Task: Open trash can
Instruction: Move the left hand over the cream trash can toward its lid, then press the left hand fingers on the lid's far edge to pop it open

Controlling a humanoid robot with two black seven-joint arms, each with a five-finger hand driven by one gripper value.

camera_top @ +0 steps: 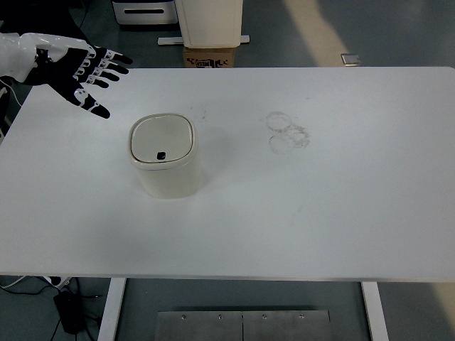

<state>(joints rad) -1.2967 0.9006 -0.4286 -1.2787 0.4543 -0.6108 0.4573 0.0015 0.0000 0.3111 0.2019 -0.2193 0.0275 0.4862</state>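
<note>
A small cream trash can (165,158) stands upright on the white table (320,213), left of centre. Its rounded square lid (162,138) lies flat and closed, with a small dark button near its front edge. My left hand (89,74), black with white joints, comes in from the upper left edge. Its fingers are spread and hold nothing. It hovers above the table's far left corner, up and to the left of the can, apart from it. The right arm does not show.
Faint ring marks (286,131) stain the table right of centre. Beyond the far edge stand a cardboard box (210,56), a cream bin (210,21) and a grey unit (145,11). Cables and a power strip (60,295) lie on the floor at lower left.
</note>
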